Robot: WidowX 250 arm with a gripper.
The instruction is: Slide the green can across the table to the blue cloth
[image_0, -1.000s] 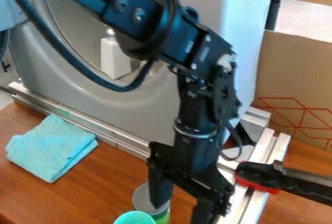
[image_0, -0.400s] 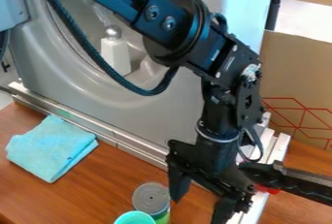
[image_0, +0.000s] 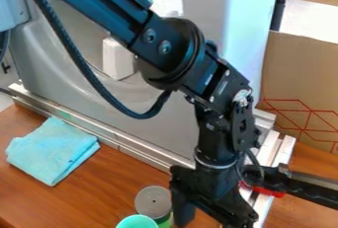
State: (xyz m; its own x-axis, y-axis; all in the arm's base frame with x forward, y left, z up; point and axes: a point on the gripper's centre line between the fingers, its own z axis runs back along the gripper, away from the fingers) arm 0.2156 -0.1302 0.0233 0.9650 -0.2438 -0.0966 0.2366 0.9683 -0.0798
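Camera view: tool wide and empty beside the can, which stands ungripped by the cup on the tabletop

The cloth is light blue, and the table is brown with wood grain. The can has a grey top and green side. The cup is turquoise, the gripper is black. On the brown cardboard are red angular lines.
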